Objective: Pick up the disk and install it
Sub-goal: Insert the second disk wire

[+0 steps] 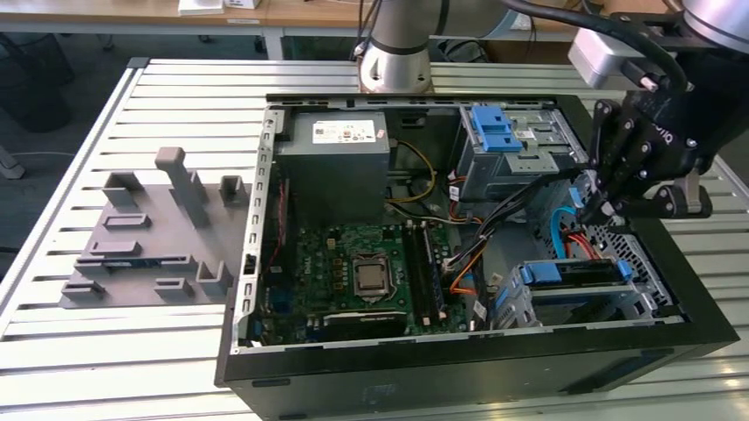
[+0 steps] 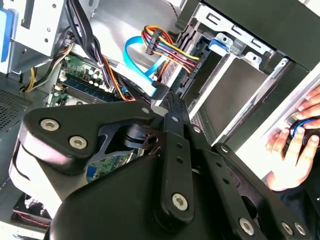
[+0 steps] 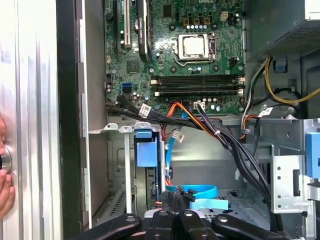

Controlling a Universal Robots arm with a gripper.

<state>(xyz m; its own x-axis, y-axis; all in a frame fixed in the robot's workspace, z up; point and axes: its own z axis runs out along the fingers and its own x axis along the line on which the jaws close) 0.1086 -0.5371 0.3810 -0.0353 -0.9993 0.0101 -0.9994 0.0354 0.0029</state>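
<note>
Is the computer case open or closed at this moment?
Open. The computer case has no cover panel on top; the motherboard and power supply show inside in the exterior view.

The robot's silver-jointed arm (image 1: 392,53) rises at twelve o'clock in the exterior view. Its black, bolted linkage gripper (image 1: 609,206) hangs at three o'clock, pointing down. A person's hands grip a round black device at three o'clock in the second wrist view.

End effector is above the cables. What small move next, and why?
Probably a slow, short lift straight up. The end effector hangs above the computer case, close to the blue flat cable and the black wire bundle, beside the drive cage. It does not hold the disk.
</note>
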